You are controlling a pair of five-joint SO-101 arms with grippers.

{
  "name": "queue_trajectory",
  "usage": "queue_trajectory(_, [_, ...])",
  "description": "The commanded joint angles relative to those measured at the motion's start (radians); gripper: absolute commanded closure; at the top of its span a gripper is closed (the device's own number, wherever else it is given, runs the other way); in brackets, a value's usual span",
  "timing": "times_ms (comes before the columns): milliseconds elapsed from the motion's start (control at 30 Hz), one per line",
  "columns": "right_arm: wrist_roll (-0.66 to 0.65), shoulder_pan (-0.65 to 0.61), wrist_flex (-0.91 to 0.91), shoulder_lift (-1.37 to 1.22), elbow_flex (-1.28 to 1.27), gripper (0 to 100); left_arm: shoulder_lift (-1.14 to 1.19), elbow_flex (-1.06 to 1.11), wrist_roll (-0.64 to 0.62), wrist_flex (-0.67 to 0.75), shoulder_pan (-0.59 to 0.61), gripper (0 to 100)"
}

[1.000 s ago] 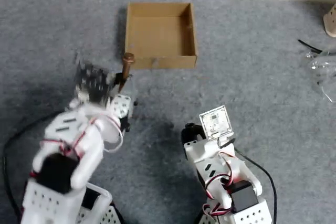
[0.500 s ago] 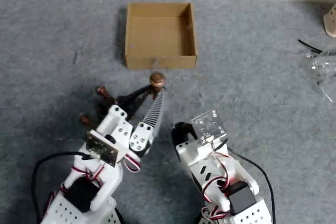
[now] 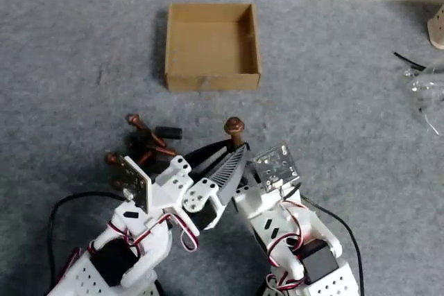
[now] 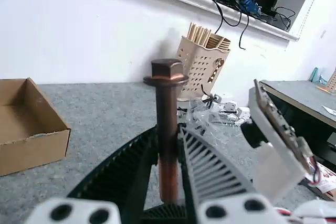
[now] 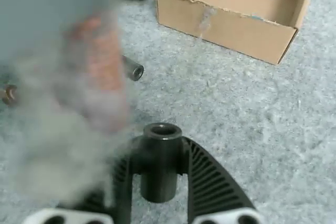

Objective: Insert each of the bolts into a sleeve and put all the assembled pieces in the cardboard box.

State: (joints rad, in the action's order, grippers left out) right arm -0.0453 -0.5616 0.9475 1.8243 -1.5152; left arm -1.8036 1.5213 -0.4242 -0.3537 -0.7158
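My left gripper (image 4: 169,132) is shut on a copper bolt (image 4: 167,114), held upright with its hex head on top. In the high view the bolt (image 3: 234,127) stands mid-table, right beside the right arm (image 3: 277,206). My right gripper (image 5: 159,148) is shut on a black sleeve (image 5: 159,169), which stands upright with its open bore facing up. The left gripper and its bolt (image 5: 102,61) pass as a blur close to the sleeve. The cardboard box (image 3: 211,46) sits open at the back of the table.
Several loose bolts (image 3: 142,126) and a black sleeve (image 3: 168,132) lie on the grey carpet left of the grippers. Another view shows a loose sleeve (image 5: 134,71) on the carpet. Clear plastic bags and a slatted holder (image 3: 437,25) sit at the far right.
My left arm has swung right and back from the box's front-left corner, carrying the bolt over to the right arm. The right arm shifted only slightly.
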Motion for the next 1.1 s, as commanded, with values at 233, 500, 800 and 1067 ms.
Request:
queue_trajectory(233, [-0.089, -0.021, -0.045, 0.015, 0.058, 99.4, -0.005, -0.117, -0.034, -0.002, 0.073, 99])
queue_trajectory(500, [-0.095, -0.024, -0.133, 0.015, 0.096, 99.4, -0.005, -0.163, -0.212, -0.005, 0.162, 99])
queue_trajectory(800, [-0.103, -0.025, -0.332, 0.015, 0.044, 99.4, -0.005, -0.079, -0.150, 0.000, 0.160, 99])
queue_trajectory(1067, [-0.104, -0.061, -0.337, 0.015, 0.031, 99.4, -0.005, -0.019, 0.000, 0.051, 0.168, 99])
